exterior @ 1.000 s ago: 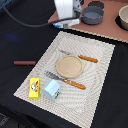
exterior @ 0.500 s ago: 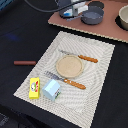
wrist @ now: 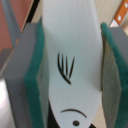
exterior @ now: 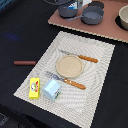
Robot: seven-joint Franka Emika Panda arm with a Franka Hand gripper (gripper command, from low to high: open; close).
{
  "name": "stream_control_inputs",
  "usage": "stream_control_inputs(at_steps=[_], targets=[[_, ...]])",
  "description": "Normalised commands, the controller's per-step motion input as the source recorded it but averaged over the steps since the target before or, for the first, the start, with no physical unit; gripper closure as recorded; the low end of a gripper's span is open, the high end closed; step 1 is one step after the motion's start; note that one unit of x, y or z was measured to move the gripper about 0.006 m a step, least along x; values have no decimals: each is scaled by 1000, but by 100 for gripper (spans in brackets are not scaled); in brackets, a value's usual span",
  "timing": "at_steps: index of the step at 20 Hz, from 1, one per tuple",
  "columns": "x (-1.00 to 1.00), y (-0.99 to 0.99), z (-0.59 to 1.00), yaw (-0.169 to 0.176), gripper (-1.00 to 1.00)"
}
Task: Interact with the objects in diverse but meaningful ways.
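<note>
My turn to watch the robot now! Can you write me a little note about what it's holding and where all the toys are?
Tool: shut on a white flat plastic piece with black marks, held between green pads.
On the woven beige placemat: round tan plate, orange-handled knife and fork, yellow rectangular box, pale blue carton.
Reddish-brown stick lies off the mat.
Dark grey pots sit on the brown board.
Done: one piece grasped. Left: setting it down somewhere.
</note>
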Motion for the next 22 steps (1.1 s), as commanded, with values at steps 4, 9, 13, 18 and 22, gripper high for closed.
stream_control_inputs(at_steps=[4,9,13,18,22], targets=[[651,531,329,0,100],[660,530,327,0,100],[667,520,311,0,100],[683,477,195,0,100],[725,456,144,0,100]])
